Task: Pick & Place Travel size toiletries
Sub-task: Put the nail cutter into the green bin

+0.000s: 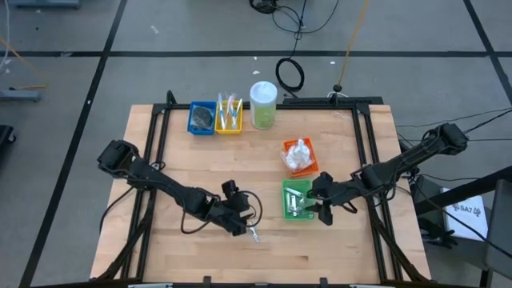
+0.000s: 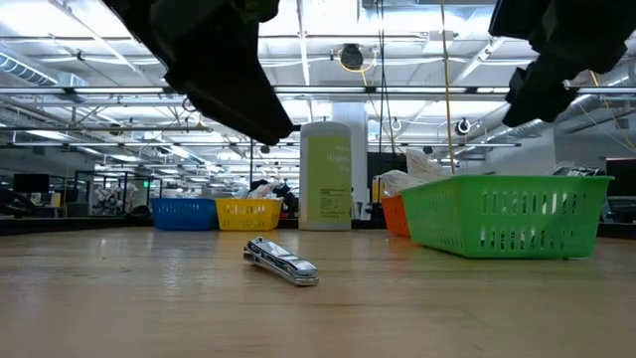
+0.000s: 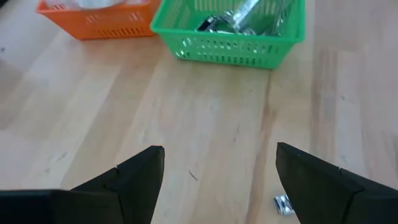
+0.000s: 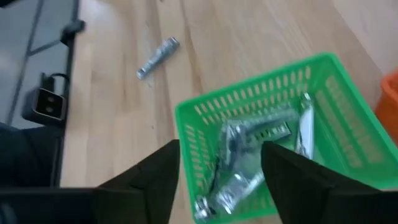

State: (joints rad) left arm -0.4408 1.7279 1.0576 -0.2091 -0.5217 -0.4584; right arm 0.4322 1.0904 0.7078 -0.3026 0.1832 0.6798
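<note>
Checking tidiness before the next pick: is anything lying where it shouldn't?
Yes: one silvery item lies loose on the bare table, apart from the green tray that holds similar silvery pieces. The left gripper hovers open above it.

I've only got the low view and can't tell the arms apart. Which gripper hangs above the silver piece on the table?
Observer: The left gripper, fingers open; the silver piece lies close beside them, not between them.
Operator: And the right one?
Observer: The right gripper is over the green tray, fingers apart.
Operator: Anything in that tray?
Observer: Several silvery metal pieces.
</note>
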